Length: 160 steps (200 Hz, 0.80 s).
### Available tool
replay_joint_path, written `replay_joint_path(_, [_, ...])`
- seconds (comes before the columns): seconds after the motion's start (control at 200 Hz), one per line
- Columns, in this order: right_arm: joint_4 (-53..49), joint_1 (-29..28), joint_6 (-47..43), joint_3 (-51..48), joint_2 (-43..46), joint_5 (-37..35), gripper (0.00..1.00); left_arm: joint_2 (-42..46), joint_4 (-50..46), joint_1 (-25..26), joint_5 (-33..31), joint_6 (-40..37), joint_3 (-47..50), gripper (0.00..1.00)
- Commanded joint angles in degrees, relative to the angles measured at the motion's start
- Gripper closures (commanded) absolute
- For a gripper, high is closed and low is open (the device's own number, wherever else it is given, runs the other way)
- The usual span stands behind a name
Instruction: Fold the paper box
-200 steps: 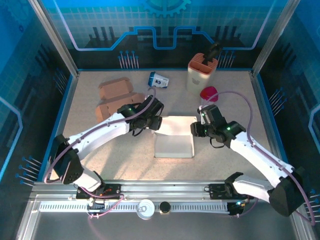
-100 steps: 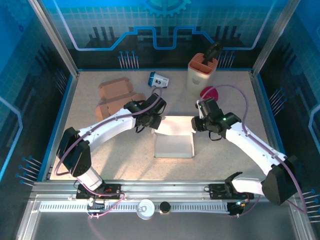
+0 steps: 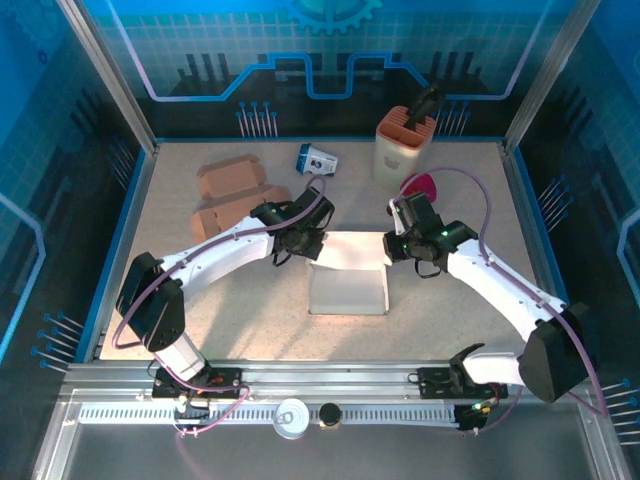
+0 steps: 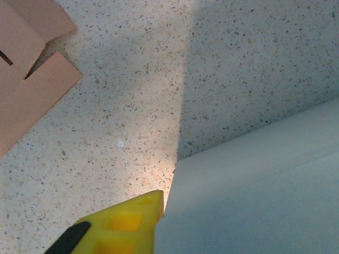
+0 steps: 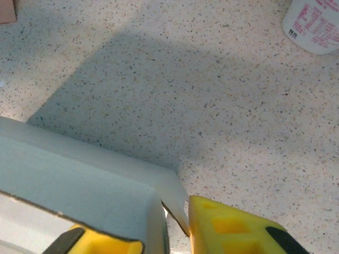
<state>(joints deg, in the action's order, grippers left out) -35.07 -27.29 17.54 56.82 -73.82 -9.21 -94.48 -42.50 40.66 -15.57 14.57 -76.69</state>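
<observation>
Both arms have stretched a little further out since the earlier frame, and their jaws have drawn in, while the paper box (image 3: 347, 280) has not shifted. It lies open in the middle of the table, with its far panel tilted up.

The left gripper (image 3: 312, 248) sits at the far left corner of the box. In the left wrist view one yellow finger (image 4: 122, 227) touches the edge of the white panel (image 4: 254, 196). The panel hides the other finger, so I cannot tell whether this gripper is pinching the panel or only resting against it.

The right gripper (image 3: 392, 250) sits at the far right corner of the box. In its own wrist view the fingers (image 5: 228, 227) stand on either side of the box's thin corner wall (image 5: 79, 185), closing on it but not yet pinching it.

Taking the two far corners at once looks meant to lift or crease that panel evenly, so the fold runs straight and the box does not skid. The fold itself seems barely begun.

Flat brown cardboard pieces (image 3: 230, 195) lie beyond the box's far left corner. A white holder (image 3: 403, 145) and a red object (image 3: 418, 186) stand beyond its far right corner, apart from it.
</observation>
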Motion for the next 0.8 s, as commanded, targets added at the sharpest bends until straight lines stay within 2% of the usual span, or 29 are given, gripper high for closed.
replay_joint_path(0.0, [0.3,0.6,-0.1,1.5,-0.6,0.6,0.83,-0.5,0.4,-0.3,0.3,-0.2,-0.4,0.88])
replay_joint_path(0.12, [0.5,0.2,0.1,1.4,-0.7,0.4,0.92,-0.4,0.8,-0.3,0.4,0.4,-0.4,1.0])
replay_joint_path(0.22, [0.4,-1.1,0.5,1.7,-0.9,-1.4,1.0,-0.6,1.2,-0.3,0.6,1.0,-0.3,1.0])
replay_joint_path(0.49, [0.9,-5.7,5.5,2.4,-0.8,-7.2,1.0,0.3,3.0,-0.3,2.4,6.8,0.1,1.0])
replay_joint_path(0.795, [4.2,-6.4,14.7,3.7,-3.6,-7.1,1.0,0.2,4.9,-0.3,2.7,14.1,-0.6,1.0])
